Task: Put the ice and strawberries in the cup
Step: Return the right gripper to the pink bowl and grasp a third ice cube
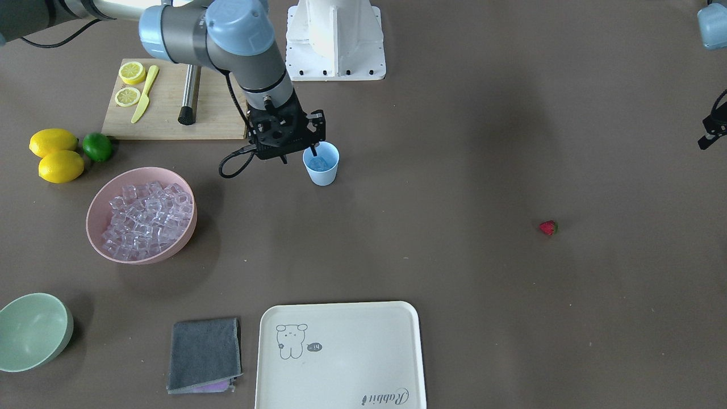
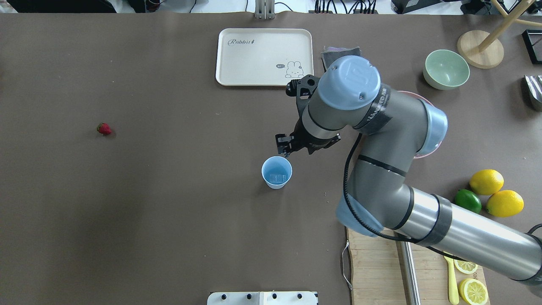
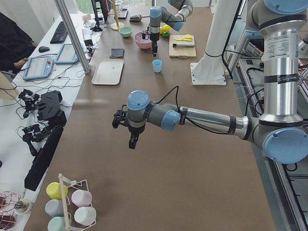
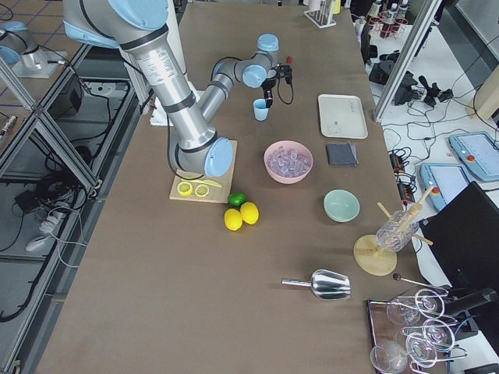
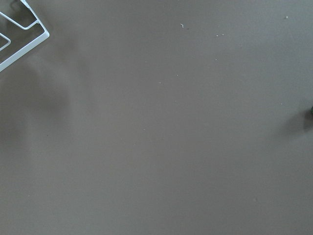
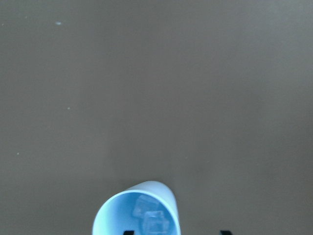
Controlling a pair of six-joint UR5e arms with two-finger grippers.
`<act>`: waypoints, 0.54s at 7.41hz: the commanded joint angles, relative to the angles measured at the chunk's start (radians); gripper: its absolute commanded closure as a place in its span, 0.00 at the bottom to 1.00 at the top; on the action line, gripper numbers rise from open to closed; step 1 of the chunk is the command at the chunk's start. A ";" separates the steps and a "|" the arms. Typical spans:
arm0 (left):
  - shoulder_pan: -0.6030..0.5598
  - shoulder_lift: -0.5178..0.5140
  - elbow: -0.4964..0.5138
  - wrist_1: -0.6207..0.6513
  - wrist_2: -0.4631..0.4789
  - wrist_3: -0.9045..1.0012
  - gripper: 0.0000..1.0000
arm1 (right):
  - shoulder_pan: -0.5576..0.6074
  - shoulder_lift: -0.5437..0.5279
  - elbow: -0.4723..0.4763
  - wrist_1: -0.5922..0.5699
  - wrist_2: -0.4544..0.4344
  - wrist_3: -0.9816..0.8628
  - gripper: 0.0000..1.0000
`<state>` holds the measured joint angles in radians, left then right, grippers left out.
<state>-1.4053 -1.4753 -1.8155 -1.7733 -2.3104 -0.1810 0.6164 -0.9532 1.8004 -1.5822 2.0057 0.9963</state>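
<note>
Over the counter (image 2: 169, 220), the right hand (image 1: 298, 155) hangs wide and empty at the rim of the cup (image 2: 276, 172), the left hand (image 3: 132, 140), its spread untellable, is nearer the strawberry (image 2: 104, 128) lying well apart on the robot's left, and ice (image 6: 152, 221) sits inside the cup.

We see the right claw (image 2: 284, 148) hanging just beside the far rim of the light-blue cup (image 2: 269, 170). The cup stands upright near the middle of the desk (image 2: 169, 212), with ice (image 2: 278, 177) at its bottom. The strawberry (image 2: 103, 128) lies well apart from it, far off to the left. Beyond the cup sits a cream tray (image 2: 262, 57). A pale green bowl (image 2: 446, 69), two lemons (image 2: 486, 181) and a lime (image 2: 468, 201) lie on the right.
</note>
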 commanded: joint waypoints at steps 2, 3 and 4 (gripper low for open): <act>0.000 0.004 -0.001 0.000 0.000 0.000 0.03 | 0.146 -0.131 0.135 -0.190 0.022 -0.275 0.36; 0.000 0.004 -0.001 0.000 0.000 0.000 0.03 | 0.160 -0.137 0.137 -0.240 0.009 -0.307 0.36; 0.000 0.004 -0.001 0.000 0.000 0.000 0.03 | 0.155 -0.189 0.136 -0.243 -0.024 -0.352 0.35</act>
<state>-1.4051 -1.4717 -1.8160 -1.7733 -2.3102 -0.1810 0.7638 -1.0965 1.9301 -1.7951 2.0099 0.7024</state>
